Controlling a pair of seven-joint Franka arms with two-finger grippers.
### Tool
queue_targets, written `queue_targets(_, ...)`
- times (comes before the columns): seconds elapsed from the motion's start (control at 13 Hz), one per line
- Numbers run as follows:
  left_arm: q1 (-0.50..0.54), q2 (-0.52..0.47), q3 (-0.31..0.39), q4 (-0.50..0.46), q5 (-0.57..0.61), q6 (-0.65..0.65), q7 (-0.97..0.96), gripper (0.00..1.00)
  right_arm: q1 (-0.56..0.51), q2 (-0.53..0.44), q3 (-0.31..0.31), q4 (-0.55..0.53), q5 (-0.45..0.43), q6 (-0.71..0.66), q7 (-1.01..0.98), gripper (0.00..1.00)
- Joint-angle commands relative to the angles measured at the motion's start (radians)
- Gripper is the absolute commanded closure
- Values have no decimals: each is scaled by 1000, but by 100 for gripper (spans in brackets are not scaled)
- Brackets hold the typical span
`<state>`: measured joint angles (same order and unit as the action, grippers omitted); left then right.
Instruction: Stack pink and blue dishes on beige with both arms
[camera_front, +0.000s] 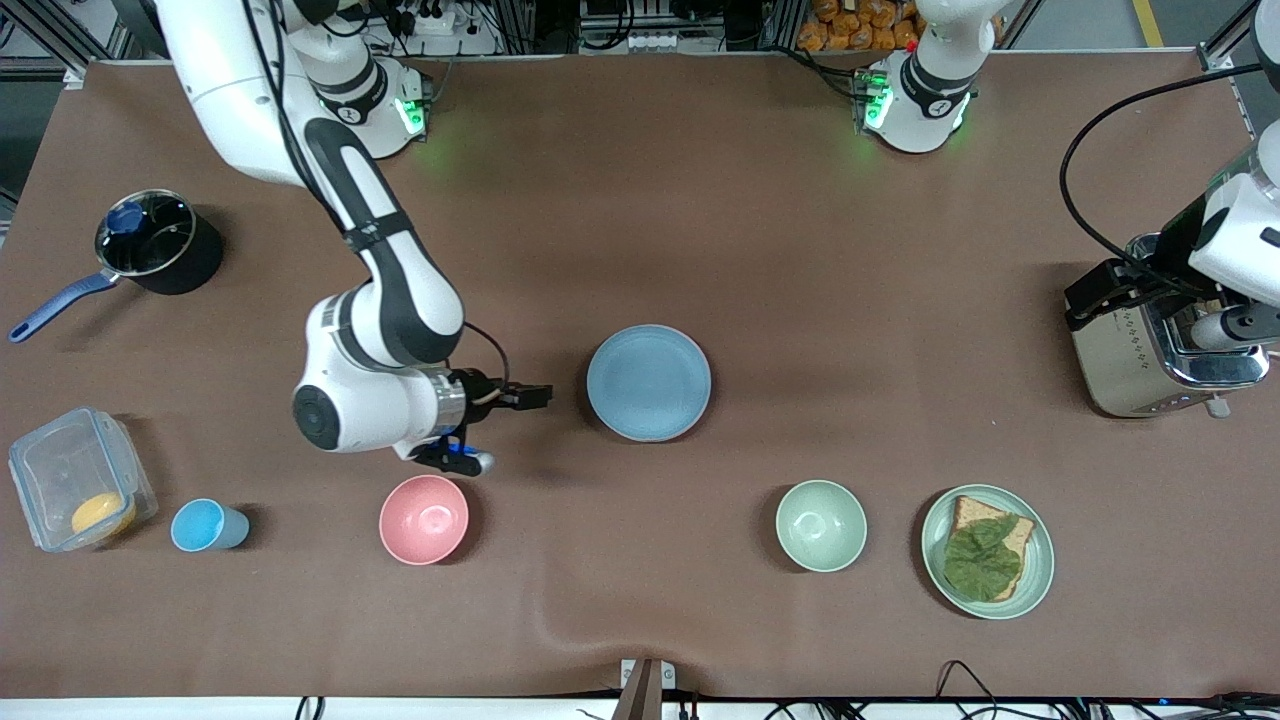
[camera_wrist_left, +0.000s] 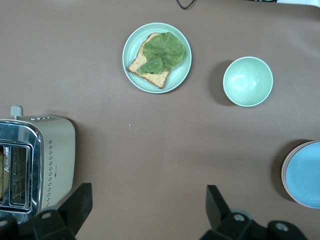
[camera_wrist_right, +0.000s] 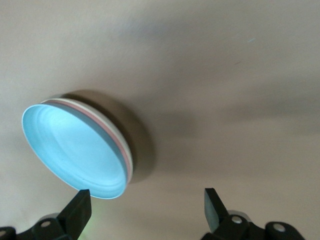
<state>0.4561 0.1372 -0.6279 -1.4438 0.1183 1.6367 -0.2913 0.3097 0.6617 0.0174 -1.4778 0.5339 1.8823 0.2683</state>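
Green plate (camera_front: 1040, 560) with toast near the table's front edge; the three dishes stacked mid-table.
The blue dish (camera_front: 648, 382) lies on top at the middle of the table (camera_front: 760, 220), the pink dish (camera_wrist_right: 126, 156) and beige plate (camera_wrist_right: 116, 131) showing only as rims beneath it. The right gripper (camera_front: 530, 396) hovers just beside the stack, fingers spread and empty. The left gripper (camera_wrist_left: 147, 210) waits above the toaster (camera_front: 1140, 350) at the left arm's end, fingers apart, holding nothing.
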Motion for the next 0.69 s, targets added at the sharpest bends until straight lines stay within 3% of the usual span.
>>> queue_targets(0.0, 15, -18, -7, 35, -31, -17, 56, 0, -61, -57, 15, -18, -144, -64, 5, 0)
queue_targets(0.15, -22, -25, 2, 43, -29, -17, 78, 0, -102, -106, 12, -18, -233, -119, 5, 0)
queue_targets(0.38, -256, -42, 247, 36, -38, -21, 78, 0, -135, -155, 13, -1, -379, -158, 12, 0)
queue_targets(0.62, -306, -47, 329, 33, -49, -35, 124, 0, -197, -243, 6, -12, -411, -193, 5, 0)
